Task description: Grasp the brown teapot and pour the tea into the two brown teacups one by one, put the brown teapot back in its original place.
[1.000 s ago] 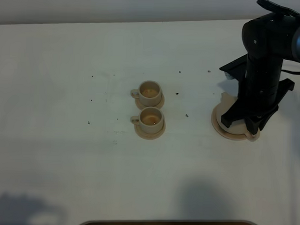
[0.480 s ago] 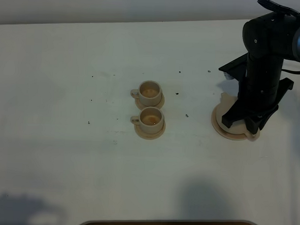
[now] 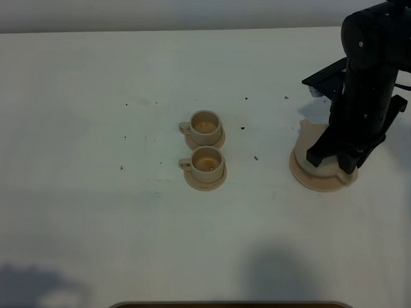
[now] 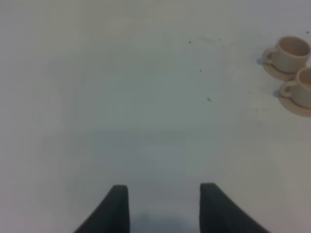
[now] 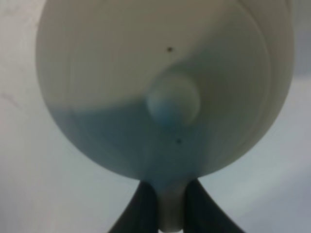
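Observation:
The brown teapot [image 5: 146,73] fills the right wrist view from above, its lid knob [image 5: 173,102] in the middle. My right gripper [image 5: 171,206] is shut on its loop handle. From the high camera the teapot [image 3: 308,147] sits low over the wide saucer [image 3: 314,182], its original place, mostly hidden behind my right gripper [image 3: 340,165]; I cannot tell whether it touches the saucer. The two brown teacups [image 3: 205,125] [image 3: 207,161] stand on their small saucers mid-table, with tea inside. My left gripper [image 4: 164,208] is open over bare table, the teacups [image 4: 293,48] [image 4: 303,87] far off to one side.
The white table [image 3: 89,190] carries several small dark specks around the cups. The table's front edge [image 3: 227,305] shows at the bottom of the high view. The black right arm [image 3: 370,72] rises tall over the back right corner.
The right arm has shifted a little to the right and back with the teapot, baring more of the wide saucer's left side. The cups have not moved.

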You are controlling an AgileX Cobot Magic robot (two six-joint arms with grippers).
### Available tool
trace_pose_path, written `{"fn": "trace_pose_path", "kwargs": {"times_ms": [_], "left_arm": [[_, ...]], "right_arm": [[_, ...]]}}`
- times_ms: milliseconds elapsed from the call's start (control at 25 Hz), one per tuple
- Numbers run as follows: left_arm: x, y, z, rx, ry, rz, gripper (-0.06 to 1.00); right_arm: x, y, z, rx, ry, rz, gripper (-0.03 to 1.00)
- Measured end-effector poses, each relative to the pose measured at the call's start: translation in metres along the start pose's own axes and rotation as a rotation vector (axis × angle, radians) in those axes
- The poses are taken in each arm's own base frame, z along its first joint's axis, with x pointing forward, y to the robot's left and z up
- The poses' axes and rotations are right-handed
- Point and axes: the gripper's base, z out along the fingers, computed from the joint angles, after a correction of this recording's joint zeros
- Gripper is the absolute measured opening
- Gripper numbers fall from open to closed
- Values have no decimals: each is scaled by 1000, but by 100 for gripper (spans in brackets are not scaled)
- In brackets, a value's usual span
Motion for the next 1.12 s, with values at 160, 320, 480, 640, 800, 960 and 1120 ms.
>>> {"fn": "trace_pose_path", "kwargs": {"times_ms": [160,320,480,640,800,960,1120], "left_arm": [[0,0,0,0,-1,0,37],[0,0,0,0,0,0,37],[0,0,0,0,-1,0,37],[0,0,0,0,-1,0,37],[0,0,0,0,-1,0,37],[0,0,0,0,-1,0,37],[0,0,0,0,-1,0,37]], "right_arm": [[-4,0,-9,11,-95,-24,10],[-12,3,-12,-1,-186,-54,10],[-23,15,-27,15,-252,-120,10],[-38,27,-41,76,-296,-192,10],[-57,32,-38,112,-294,-234,10],[-73,41,-27,191,-267,-323,10],[-79,54,-18,295,-229,-432,10]]}}
